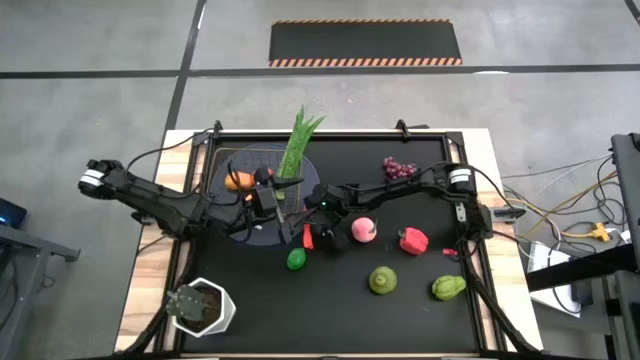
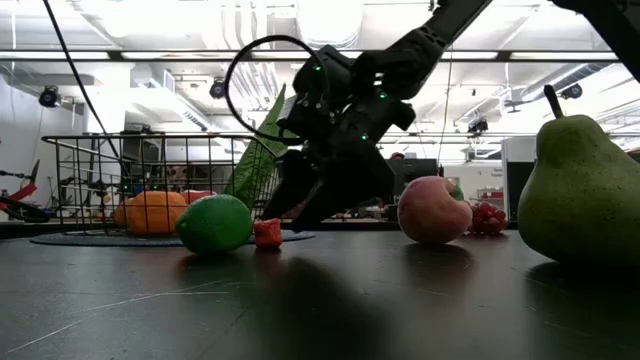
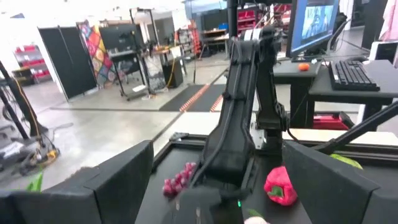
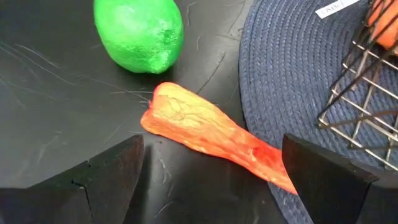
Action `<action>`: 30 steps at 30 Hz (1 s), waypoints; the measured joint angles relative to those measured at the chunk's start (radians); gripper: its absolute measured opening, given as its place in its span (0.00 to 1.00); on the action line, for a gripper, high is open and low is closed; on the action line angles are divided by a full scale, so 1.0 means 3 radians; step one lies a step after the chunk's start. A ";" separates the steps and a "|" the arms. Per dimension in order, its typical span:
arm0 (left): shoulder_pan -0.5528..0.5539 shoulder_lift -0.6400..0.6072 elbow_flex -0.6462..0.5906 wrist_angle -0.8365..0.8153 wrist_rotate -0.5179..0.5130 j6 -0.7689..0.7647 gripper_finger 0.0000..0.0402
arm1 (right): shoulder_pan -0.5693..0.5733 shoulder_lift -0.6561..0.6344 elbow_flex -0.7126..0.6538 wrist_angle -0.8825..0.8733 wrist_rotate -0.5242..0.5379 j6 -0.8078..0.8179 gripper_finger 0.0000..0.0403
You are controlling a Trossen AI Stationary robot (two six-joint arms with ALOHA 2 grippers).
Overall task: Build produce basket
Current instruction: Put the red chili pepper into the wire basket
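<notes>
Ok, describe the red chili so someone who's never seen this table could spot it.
Find the wire basket on its round mat. At the mat's edge, under the right hand, lies the chili: thin, red and tapered, beside a round green lime.

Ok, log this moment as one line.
right gripper: open over thin red chili | left gripper: open over dark wire-grid basket | chili on table

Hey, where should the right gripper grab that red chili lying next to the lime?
Judging by its pose, grip the red chili across its narrower middle, coming straight down from above. It lies flat on the table, thin end on the mat, and the right gripper hangs open over it. The lime sits clear.
</notes>
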 joint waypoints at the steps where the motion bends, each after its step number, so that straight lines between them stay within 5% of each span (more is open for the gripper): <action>1: 0.0000 -0.0003 0.0000 0.0013 0.0000 0.0021 0.84 | 0.0004 0.0024 0.0037 -0.0037 0.0008 -0.0027 0.90; 10: 0.0000 -0.0023 0.0000 0.0014 0.0000 0.0035 0.84 | 0.0030 0.0108 0.0113 -0.0141 0.0176 -0.0310 0.85; 30: 0.0000 -0.0025 0.0001 0.0015 0.0000 0.0033 0.84 | 0.0119 0.0091 0.0090 -0.0285 0.0146 -0.0457 0.29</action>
